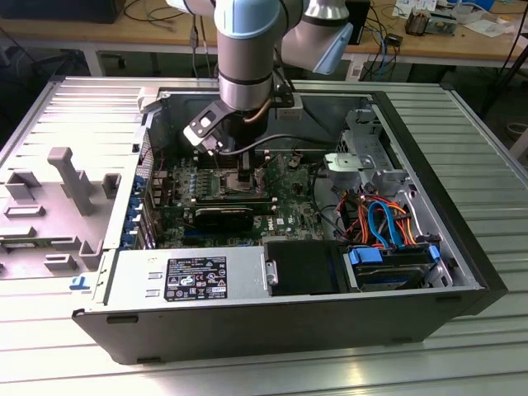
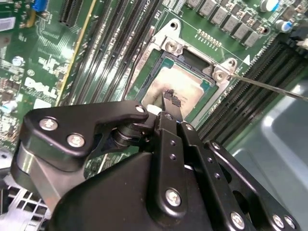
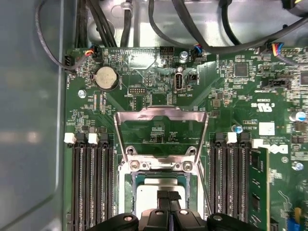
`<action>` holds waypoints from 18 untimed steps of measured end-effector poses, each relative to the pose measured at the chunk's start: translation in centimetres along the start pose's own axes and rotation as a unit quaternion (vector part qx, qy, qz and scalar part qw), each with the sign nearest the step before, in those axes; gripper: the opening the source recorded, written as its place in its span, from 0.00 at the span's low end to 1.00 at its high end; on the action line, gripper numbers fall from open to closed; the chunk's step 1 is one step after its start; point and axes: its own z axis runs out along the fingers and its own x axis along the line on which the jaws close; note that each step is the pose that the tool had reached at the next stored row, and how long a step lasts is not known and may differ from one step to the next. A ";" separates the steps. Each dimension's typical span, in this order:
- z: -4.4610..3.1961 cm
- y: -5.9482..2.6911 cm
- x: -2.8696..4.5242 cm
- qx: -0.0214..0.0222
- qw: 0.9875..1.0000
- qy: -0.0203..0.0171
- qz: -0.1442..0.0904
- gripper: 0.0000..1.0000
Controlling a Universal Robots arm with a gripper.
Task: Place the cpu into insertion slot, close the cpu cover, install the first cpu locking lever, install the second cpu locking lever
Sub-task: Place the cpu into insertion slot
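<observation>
**A:** Where's our cpu (image 3: 148, 195) sitting?

**B:** Flat in the socket (image 3: 161, 166), far as we can judge. Our claw (image 3: 169, 196) hangs right over its middle with the tips pinched together on nothing. We can't tell if they touch the chip.

**A:** And the cover (image 3: 161, 114)?

**B:** Flipped open off the socket's far edge, on the coin-cell (image 3: 107, 78) side of the board (image 3: 231, 86). From the claw it's just past the cpu, with its hinge line running across the socket.
</observation>
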 end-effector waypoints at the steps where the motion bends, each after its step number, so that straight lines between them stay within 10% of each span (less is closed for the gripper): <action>1: -0.40 0.00 0.00 0.000 1.000 0.000 0.000 0.11; 18: -4.54 0.06 0.09 0.000 1.000 0.000 0.000 0.11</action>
